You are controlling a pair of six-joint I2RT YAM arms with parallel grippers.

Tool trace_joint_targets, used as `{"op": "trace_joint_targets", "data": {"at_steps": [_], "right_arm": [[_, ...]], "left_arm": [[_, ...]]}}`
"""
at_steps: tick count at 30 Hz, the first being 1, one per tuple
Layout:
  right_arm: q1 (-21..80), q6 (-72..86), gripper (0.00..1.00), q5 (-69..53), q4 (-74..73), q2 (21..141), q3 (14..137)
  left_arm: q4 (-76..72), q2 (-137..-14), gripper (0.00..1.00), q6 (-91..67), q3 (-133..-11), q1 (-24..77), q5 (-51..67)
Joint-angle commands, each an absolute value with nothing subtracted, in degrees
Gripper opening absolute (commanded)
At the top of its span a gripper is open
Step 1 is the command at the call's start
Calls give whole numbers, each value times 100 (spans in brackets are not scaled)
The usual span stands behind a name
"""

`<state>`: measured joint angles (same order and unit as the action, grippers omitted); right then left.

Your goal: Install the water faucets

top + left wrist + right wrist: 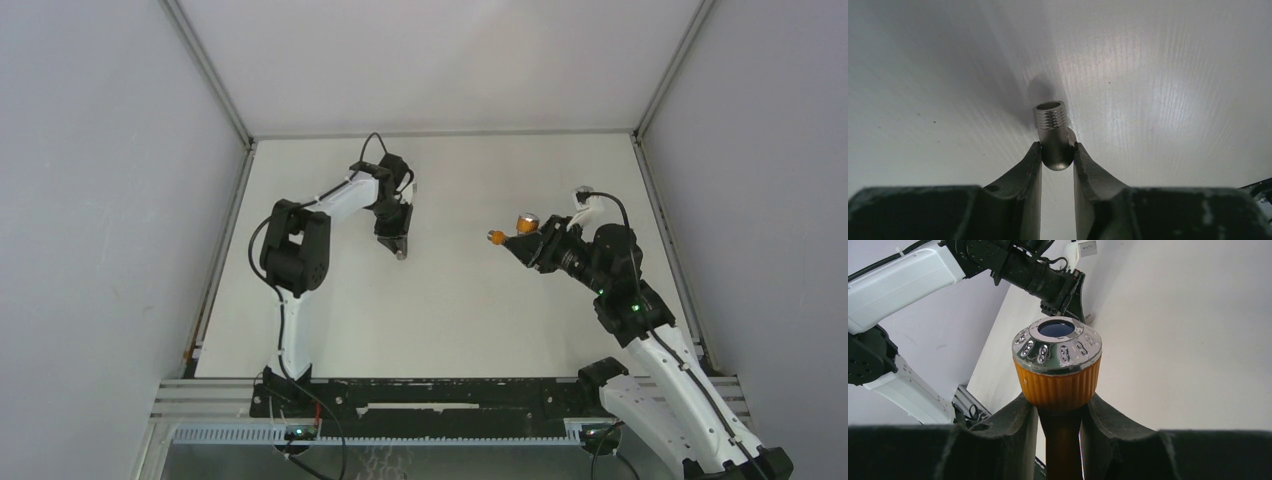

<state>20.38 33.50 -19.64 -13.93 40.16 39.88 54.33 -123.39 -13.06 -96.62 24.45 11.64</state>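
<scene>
I reckon I'm at the mating step: my left gripper point(1057, 150) pinches the grey threaded fitting point(1051, 129), my right gripper point(1060, 407) clamps the orange tap body point(1058, 385) below its silvery cap point(1058, 346) (the two parts well apart), so next they need bringing together, threads lined up.

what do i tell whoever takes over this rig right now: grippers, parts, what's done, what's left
Left gripper: shut on the grey threaded fitting, threaded end sticking out past the fingertips, close over the table.
Right gripper: shut on the orange tap body, silvery cap pointing away from the wrist.
Done: each arm has its part gripped.
Left: the two parts are well apart and not joined. Likely next, bring them together, line up the thread and fit them.
</scene>
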Motion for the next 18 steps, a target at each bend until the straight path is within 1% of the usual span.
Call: {"op": "trace_joint_targets", "data": {"at_steps": [1, 5, 7, 9, 11, 18], "right_arm": [[2026, 3377, 0, -2012, -1065, 4007, 4192], [2025, 3339, 0, -2000, -1055, 4005, 4192], [2023, 3332, 0, -1994, -1067, 4019, 4192], [2024, 3329, 0, -2036, -1054, 4045, 4192], [2022, 3326, 0, -2052, -1042, 4049, 4192], [2026, 3321, 0, -2097, -1075, 4051, 4244]], "left_arm": [[5375, -12203, 0, -1321, -9759, 2413, 1076], [4930, -11750, 0, -1540, -9494, 2461, 543], [4277, -11390, 0, -1660, -9019, 2564, 238], [3611, -11013, 0, -1776, -8470, 2753, -418], [3004, -10755, 0, -1858, -7958, 2988, -819], [1547, -10406, 0, -2473, -6778, 3598, -1508]]}}
